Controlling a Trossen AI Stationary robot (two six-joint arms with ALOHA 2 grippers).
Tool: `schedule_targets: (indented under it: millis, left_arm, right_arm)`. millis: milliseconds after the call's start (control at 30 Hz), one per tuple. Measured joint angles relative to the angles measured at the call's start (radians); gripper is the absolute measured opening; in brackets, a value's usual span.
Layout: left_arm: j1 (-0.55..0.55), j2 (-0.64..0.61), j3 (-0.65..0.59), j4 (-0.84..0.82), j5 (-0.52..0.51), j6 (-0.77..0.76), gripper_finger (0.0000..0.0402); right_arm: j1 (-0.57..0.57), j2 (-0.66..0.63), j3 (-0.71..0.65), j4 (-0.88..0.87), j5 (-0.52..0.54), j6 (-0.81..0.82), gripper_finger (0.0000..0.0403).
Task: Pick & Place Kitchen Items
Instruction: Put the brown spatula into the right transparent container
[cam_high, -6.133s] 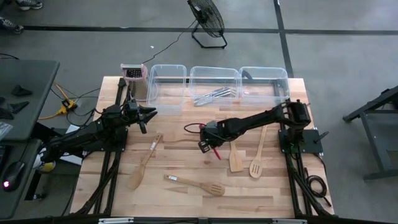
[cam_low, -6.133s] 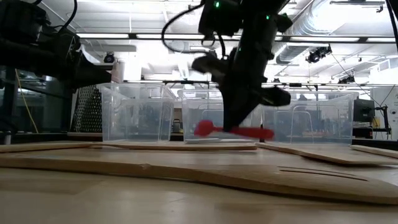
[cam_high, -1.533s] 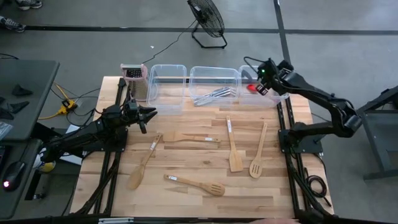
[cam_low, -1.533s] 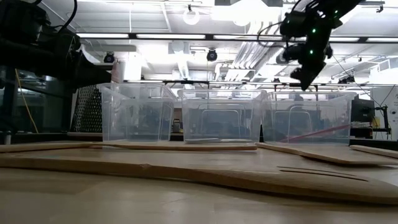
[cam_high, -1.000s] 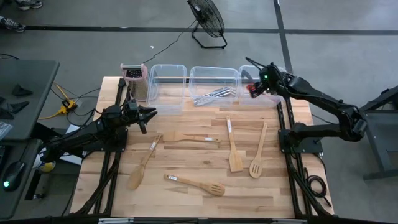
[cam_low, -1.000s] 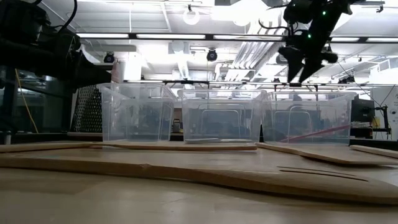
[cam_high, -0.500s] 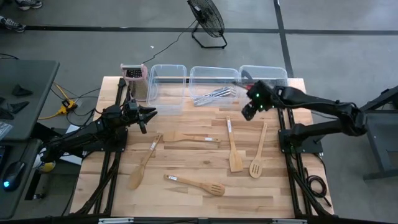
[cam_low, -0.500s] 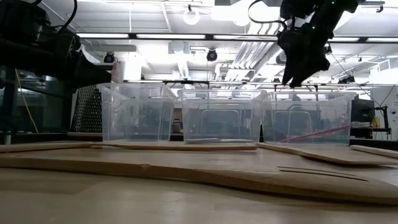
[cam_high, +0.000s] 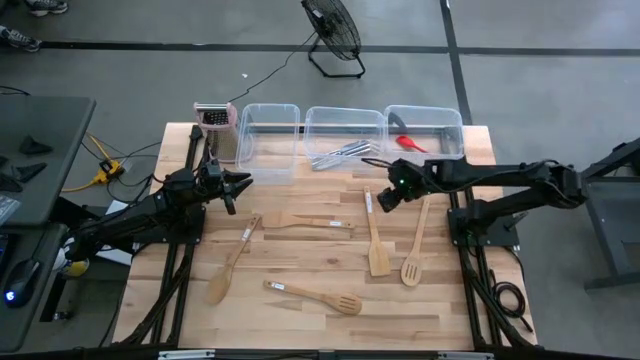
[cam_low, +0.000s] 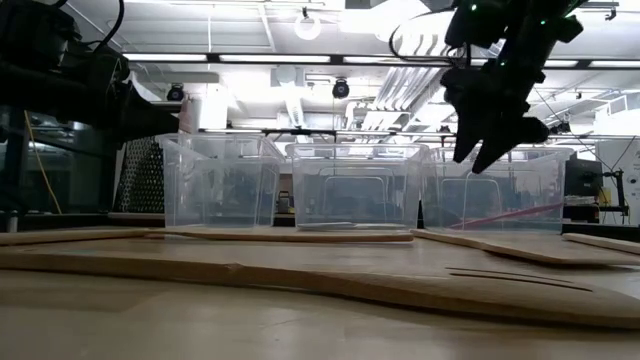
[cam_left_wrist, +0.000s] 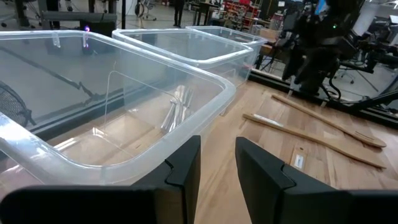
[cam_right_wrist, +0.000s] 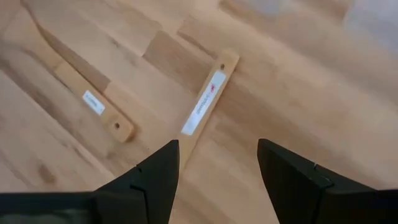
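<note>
My right gripper hangs open and tipped downward above the hole end of a wooden spatula's handle. That spatula lies flat on the table. Beside it lie a slotted spatula, another spatula, a wooden spoon and a slotted turner. A red spatula rests in the right tub, leaning on its wall. Metal utensils lie in the middle tub. My left gripper waits level at the left, slightly open, holding nothing.
An empty clear tub stands at the far left of the row, with a box grater beside it. The arm frames run along both table sides. Bare wood shows between the utensils and along the near edge.
My right gripper has moved up and to the right from over the middle of the table, and now hangs over the wooden spatula's handle. It has opened and now has nothing in it. The red spatula it held now lies in the right tub.
</note>
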Motion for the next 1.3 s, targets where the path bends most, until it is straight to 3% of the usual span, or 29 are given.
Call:
schedule_targets:
  millis: [267,800,1100,1300]
  left_arm:
    - [0.000,0.000,0.000,0.000,0.000,0.000,0.0101]
    - [0.000,0.000,0.000,0.000,0.000,0.000,0.0101]
    - [0.000,0.000,0.000,0.000,0.000,0.000,0.0101]
    - [0.000,0.000,0.000,0.000,0.000,0.000,0.0101]
  right_arm:
    - [0.002,0.087,0.000,0.109,-0.043,0.215,0.0205]
    - [0.134,0.213,0.001,0.151,0.032,0.526,0.0205]
    - [0.151,0.243,0.012,0.129,-0.009,0.524,0.0205]
    - [0.141,0.251,0.133,-0.067,0.037,0.453,0.0205]
